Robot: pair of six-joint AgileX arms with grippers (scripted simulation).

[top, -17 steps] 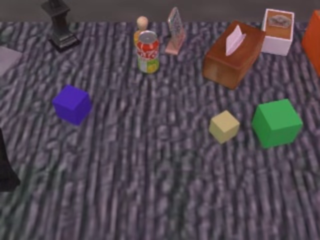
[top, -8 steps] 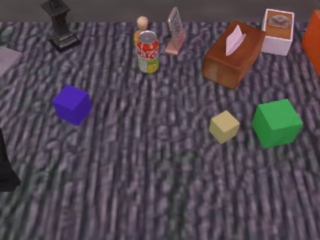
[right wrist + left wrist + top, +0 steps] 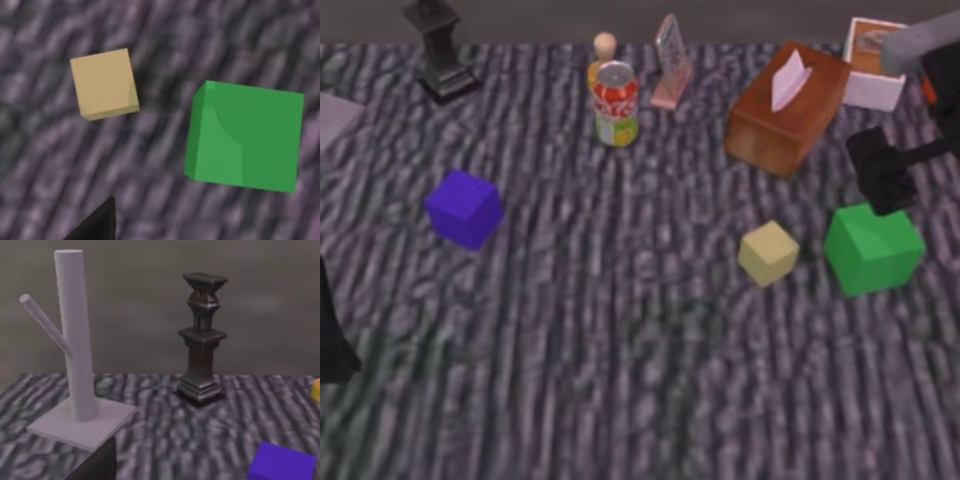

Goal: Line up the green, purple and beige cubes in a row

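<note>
The green cube [image 3: 873, 248] rests on the table at the right, and also fills the right wrist view as the green cube [image 3: 245, 136]. The smaller beige cube [image 3: 768, 253] lies just to its left, a small gap apart, also in view as the beige cube [image 3: 104, 83]. The purple cube [image 3: 465, 208] sits far off at the left, its corner showing as the purple cube [image 3: 282, 467]. My right gripper [image 3: 885, 180] hangs above the table just behind the green cube, touching nothing. My left arm [image 3: 332, 340] is parked at the left edge.
Along the back stand a dark pedestal [image 3: 442, 50], a soda can [image 3: 616, 103] with a wooden peg behind it, a pink stand [image 3: 670, 62], a brown tissue box [image 3: 787, 108] and a white box [image 3: 875, 62]. A grey branched rack [image 3: 75, 365] stands at the far left.
My right arm has come into the top view from the upper right and now hangs behind the green cube. The cubes and the left arm have not moved.
</note>
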